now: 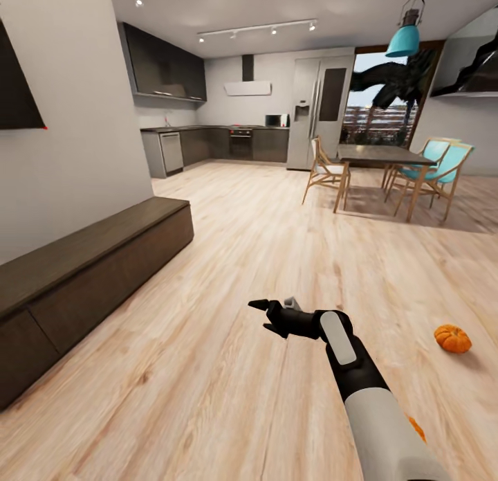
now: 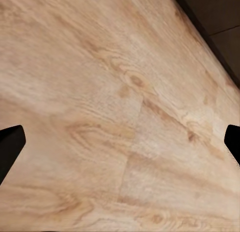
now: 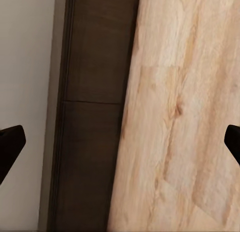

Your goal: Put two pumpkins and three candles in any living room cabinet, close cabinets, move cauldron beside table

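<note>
Facing closed cabinet (image 1: 90, 259), both pincers spread, empty; pumpkin (image 1: 452, 338) on floor (image 1: 263, 246).

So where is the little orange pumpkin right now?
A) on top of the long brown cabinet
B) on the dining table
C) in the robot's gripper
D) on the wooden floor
D: the pumpkin sits on the bare wooden floor, off to the right of the right gripper, whose fingers are spread with nothing between them, and far across the floor from the cabinet.
</note>
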